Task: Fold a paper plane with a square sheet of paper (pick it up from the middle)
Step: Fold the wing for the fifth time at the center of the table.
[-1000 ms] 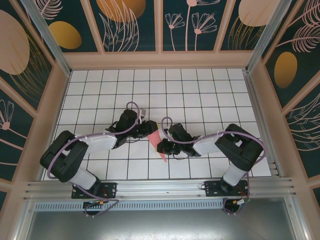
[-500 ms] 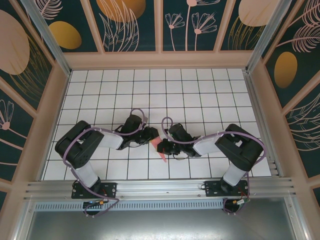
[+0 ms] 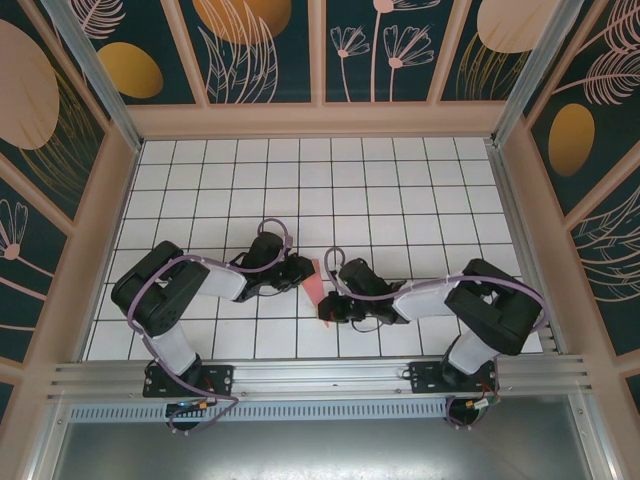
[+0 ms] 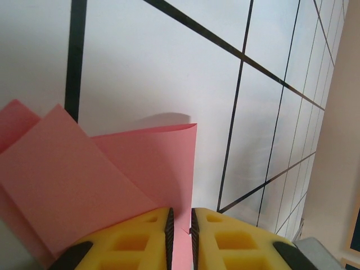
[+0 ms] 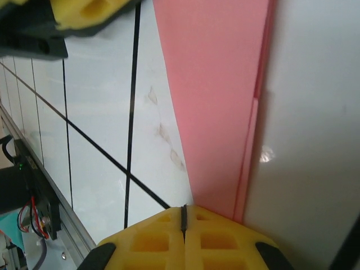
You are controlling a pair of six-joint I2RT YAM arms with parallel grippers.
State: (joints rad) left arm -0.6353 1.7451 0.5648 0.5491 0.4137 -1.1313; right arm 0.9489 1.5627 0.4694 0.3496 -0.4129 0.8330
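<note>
Paper plane (image 3: 314,283) pinched in left claw (image 4: 181,218), right claw (image 5: 183,211) clenched shut at its tip.

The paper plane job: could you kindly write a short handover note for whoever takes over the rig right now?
Left gripper: jaws nearly together on an edge of the pink paper.
Right gripper: shut, tips at the paper's narrow near end; whether it pinches the paper is unclear.
Paper: on the white grid table between the arms, folded into a narrow pointed shape with layered flaps.
Done: several folds.
Left: remaining folds, then release.
</note>
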